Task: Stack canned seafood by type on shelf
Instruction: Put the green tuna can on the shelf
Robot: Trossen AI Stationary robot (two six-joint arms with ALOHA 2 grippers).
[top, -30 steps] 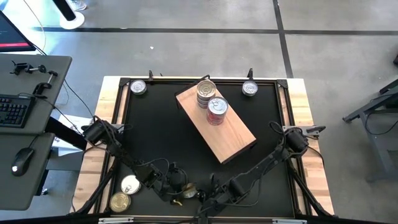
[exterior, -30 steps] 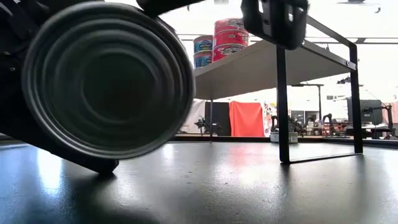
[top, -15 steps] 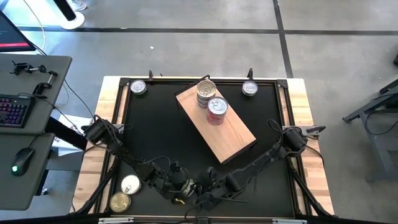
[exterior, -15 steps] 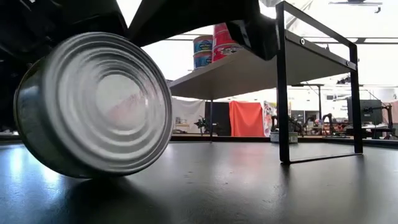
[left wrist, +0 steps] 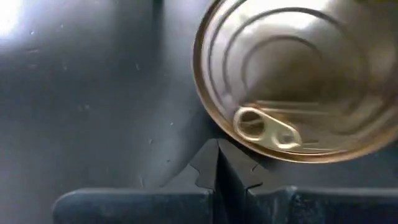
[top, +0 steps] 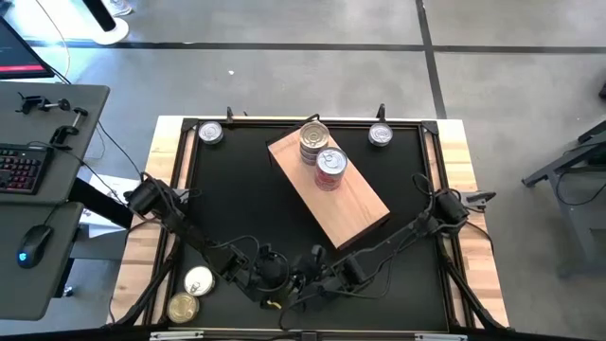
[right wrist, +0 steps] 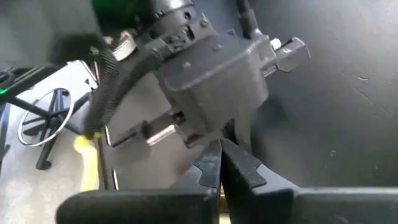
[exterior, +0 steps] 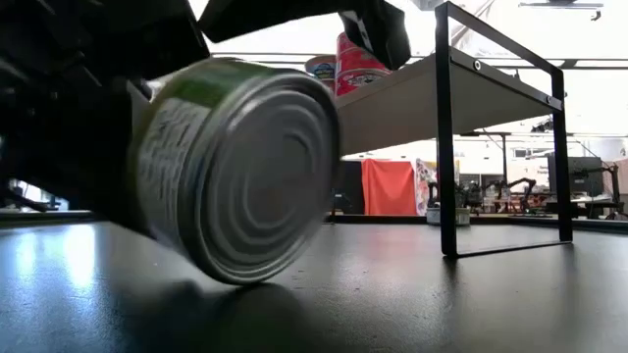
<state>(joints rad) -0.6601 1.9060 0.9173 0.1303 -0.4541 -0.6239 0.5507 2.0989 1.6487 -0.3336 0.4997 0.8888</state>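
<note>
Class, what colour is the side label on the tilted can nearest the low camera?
Green with pale lettering, on the can; the low view shows it best.

Even overhead light is seen from above. At table height the room is strongly backlit, and the near can (exterior: pixel 235 167) is blurred, its shadow thrown on the glossy table (exterior: pixel 412 304). Soft glare is caught on the gold lid (left wrist: pixel 298 74).

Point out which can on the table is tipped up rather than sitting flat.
The green-labelled can between the two grippers at the table's near edge: its ribbed end faces sideways, tilted on its rim. The corner cans sit flat, lids up.
</note>
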